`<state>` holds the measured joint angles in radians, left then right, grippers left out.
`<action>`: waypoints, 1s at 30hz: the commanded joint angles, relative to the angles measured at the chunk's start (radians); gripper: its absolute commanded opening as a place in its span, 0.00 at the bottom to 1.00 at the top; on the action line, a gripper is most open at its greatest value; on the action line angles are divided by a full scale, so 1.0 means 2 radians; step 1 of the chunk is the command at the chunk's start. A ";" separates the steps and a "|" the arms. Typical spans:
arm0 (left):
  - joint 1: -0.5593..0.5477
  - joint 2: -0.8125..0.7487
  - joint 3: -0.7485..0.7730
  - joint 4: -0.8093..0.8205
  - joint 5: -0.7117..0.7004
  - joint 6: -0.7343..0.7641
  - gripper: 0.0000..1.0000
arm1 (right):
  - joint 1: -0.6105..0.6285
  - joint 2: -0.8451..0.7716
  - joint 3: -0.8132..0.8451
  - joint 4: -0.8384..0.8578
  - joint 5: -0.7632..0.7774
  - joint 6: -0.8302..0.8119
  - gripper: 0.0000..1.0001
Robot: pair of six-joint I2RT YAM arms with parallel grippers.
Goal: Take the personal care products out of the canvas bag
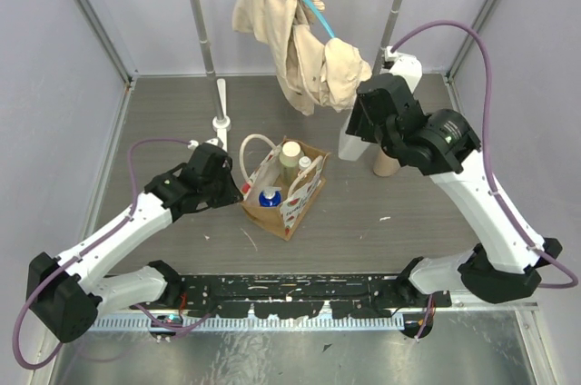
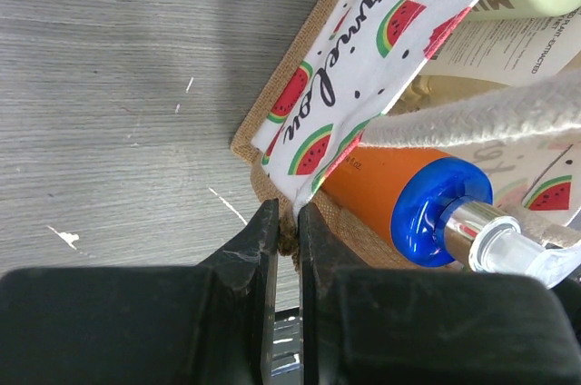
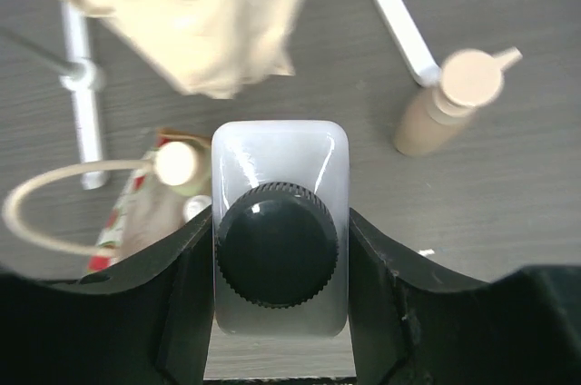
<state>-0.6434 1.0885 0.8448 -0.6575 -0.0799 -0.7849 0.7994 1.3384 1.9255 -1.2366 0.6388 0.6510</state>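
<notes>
We note, left wrist only: left gripper jaws narrow, pinching burlap corner of canvas bag. Blue-capped bottle lies inside, 3 o'clock from jaws. Right wrist only: right gripper clamps black-capped white bottle; peach pump bottle upright on table, 1 o'clock. Overhead: bag mid-table, bottles inside; grey wood-grain table; beige cloth hanging on rack, 12 o'clock; pale walls.
</notes>
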 commanded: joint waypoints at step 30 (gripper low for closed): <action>-0.002 0.040 0.013 -0.063 0.002 0.020 0.16 | -0.245 0.099 -0.314 0.377 -0.157 -0.089 0.43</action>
<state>-0.6434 1.1393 0.8841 -0.6903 -0.0689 -0.7628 0.3103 1.5436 1.2488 -0.5827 0.3176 0.4808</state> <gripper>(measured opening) 0.166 0.556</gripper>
